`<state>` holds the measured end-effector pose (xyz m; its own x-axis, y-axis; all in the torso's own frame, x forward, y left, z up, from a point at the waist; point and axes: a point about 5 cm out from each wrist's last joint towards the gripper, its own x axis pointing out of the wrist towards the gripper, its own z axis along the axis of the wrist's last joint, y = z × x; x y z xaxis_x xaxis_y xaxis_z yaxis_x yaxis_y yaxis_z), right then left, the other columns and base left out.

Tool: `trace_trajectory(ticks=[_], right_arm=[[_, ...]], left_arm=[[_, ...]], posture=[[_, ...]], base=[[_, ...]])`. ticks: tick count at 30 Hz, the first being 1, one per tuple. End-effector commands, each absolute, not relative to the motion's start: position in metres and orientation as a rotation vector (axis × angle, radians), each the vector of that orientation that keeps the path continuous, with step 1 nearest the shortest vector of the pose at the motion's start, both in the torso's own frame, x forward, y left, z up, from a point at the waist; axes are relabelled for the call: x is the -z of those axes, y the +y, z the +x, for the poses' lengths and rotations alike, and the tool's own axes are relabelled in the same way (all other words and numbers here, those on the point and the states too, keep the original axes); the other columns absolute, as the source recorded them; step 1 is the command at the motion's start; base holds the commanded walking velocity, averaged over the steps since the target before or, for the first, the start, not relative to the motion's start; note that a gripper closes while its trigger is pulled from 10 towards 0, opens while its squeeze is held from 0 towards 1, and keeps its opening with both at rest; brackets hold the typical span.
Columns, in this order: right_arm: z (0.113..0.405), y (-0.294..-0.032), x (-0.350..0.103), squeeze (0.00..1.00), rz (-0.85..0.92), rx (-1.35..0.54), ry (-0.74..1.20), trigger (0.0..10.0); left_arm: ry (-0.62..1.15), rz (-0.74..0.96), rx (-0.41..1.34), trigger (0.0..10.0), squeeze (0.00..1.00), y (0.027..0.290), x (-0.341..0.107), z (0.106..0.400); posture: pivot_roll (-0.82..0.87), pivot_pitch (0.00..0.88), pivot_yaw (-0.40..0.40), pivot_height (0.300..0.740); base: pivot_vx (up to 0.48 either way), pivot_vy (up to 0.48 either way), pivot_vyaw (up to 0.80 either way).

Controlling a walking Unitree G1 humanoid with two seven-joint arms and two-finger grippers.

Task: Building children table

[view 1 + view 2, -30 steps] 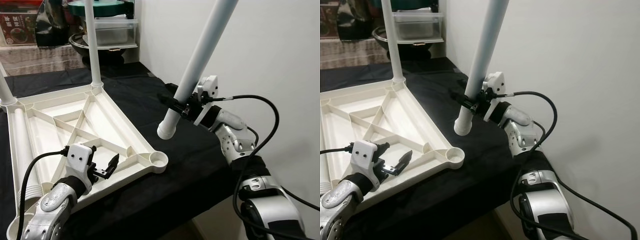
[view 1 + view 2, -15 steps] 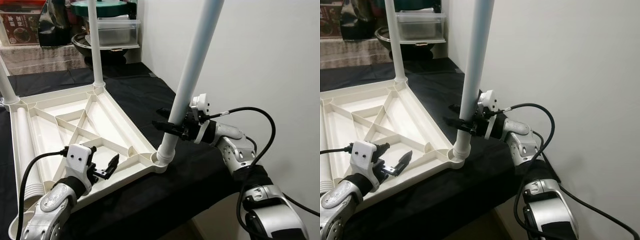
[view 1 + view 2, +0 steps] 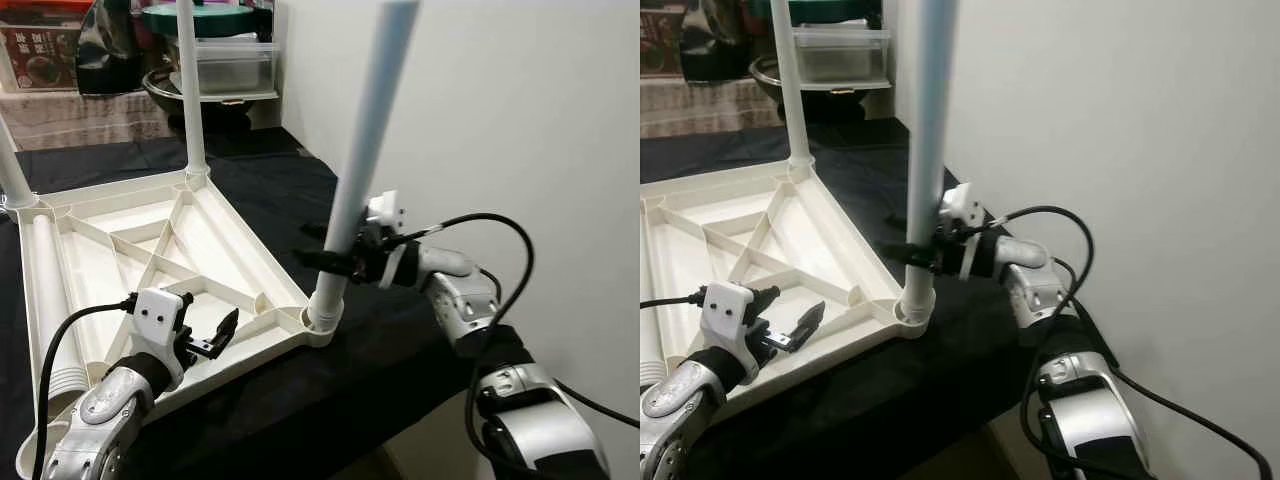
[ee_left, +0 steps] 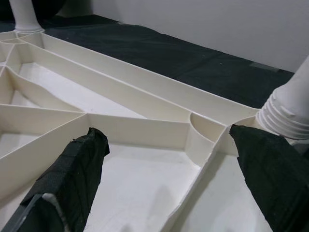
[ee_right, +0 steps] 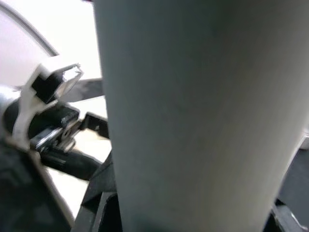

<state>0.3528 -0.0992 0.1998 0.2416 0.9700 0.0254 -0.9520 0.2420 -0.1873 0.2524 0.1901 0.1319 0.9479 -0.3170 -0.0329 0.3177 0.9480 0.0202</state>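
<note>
A white plastic table top (image 3: 150, 260) lies upside down on a black cloth. Two white legs stand in its far corners, one of them (image 3: 187, 90) at the back right. My right gripper (image 3: 335, 257) is shut on a third white leg (image 3: 358, 165), whose threaded lower end (image 4: 285, 113) sits in the near right corner socket (image 3: 320, 318); the leg stands nearly upright, leaning a little right. My left gripper (image 3: 205, 335) is open just above the table top's near edge, left of that socket, holding nothing. Its black fingers (image 4: 72, 174) frame the underside ribs.
A white wall (image 3: 520, 120) rises close on the right, beside the cloth's edge (image 3: 400, 360). At the back stand a clear plastic box (image 3: 232, 68), a dark bowl (image 3: 165, 85) and a red carton (image 3: 40, 55). Another white tube (image 3: 45, 290) lies inside the table top's left side.
My right gripper has carried the tilted leg down and left, set its end in the corner socket, and raised it toward upright. The left gripper has stayed put.
</note>
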Motion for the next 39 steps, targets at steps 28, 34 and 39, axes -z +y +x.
trace_trajectory(ticks=[28,34,39], right_arm=[[0.350,-0.096,-0.166,0.00,-0.073,-1.314,0.009,0.0],[0.343,-0.091,-0.162,0.00,-0.049,-1.415,0.021,0.0],[0.341,-0.089,-0.163,0.00,-0.067,-1.473,0.023,0.0]], left_arm=[[0.044,-0.015,0.336,10.0,0.00,0.182,-0.128,0.250],[0.043,-0.012,0.352,10.0,0.00,0.182,-0.130,0.251],[0.035,-0.016,0.366,10.0,0.00,0.178,-0.132,0.252]], posture=[[0.05,0.000,-0.131,0.740],[0.07,0.000,-0.125,0.740],[0.08,0.000,-0.133,0.740]], base=[[0.000,0.000,0.00],[0.000,0.000,0.00],[0.000,0.000,0.00]])
